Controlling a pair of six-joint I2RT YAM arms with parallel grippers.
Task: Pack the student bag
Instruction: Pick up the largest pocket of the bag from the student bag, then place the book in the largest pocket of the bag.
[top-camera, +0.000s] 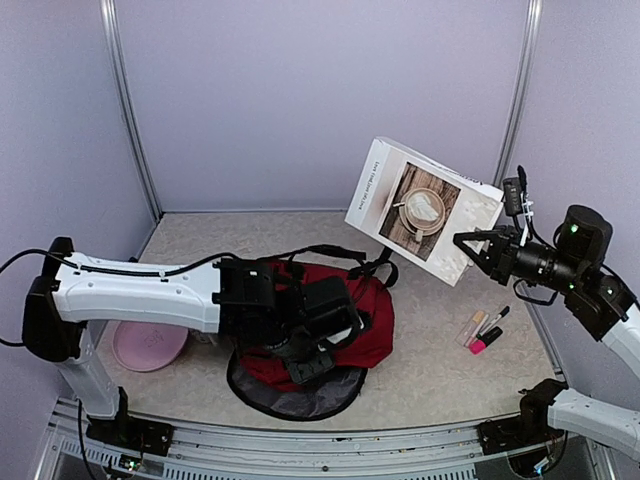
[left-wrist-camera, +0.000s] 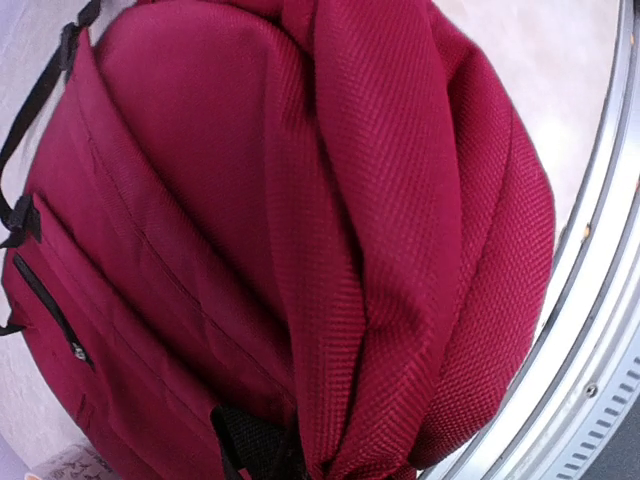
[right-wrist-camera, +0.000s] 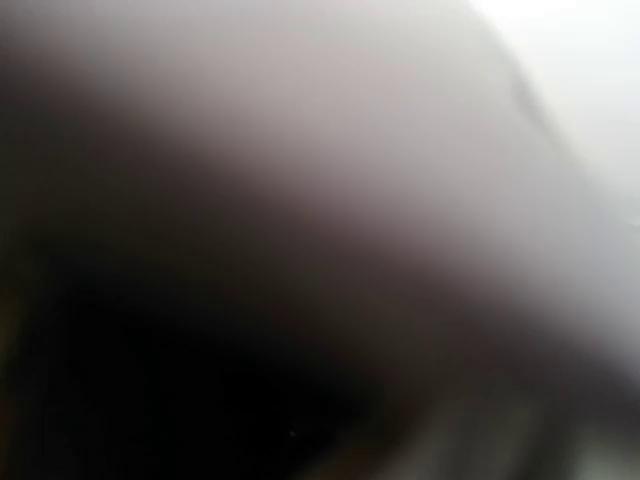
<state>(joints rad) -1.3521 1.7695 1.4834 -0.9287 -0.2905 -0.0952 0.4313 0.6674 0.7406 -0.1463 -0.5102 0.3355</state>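
Student bag: the student bag (top-camera: 365, 325) is seen lying in the middle of the table (top-camera: 430, 370), under the left arm; a dark grey flap (top-camera: 295, 395) is spread at its near side.
Left gripper: the left gripper (top-camera: 308, 365) is in the air over the bag's near part with its fingers pressed together; whether fabric is caught between them cannot be told.
Left wrist view only: the red weave is shown very near, with a raised fold, a black strap (left-wrist-camera: 40, 90), a black zipper (left-wrist-camera: 50, 310) and a metal rail (left-wrist-camera: 590, 330) beside the bag. The fingers are not seen here.
Right gripper: the right gripper (top-camera: 468, 245) is closed on the right edge of a white book (top-camera: 420, 205), which is held tilted in the air, right of the bag.
Right wrist view: only a grey and dark blur is given, as something stands directly before the lens.
Around: a pink plate (top-camera: 150, 345) is partly hidden by the left arm; some pens (top-camera: 487, 328) are laid together at the right, apart from the bag.
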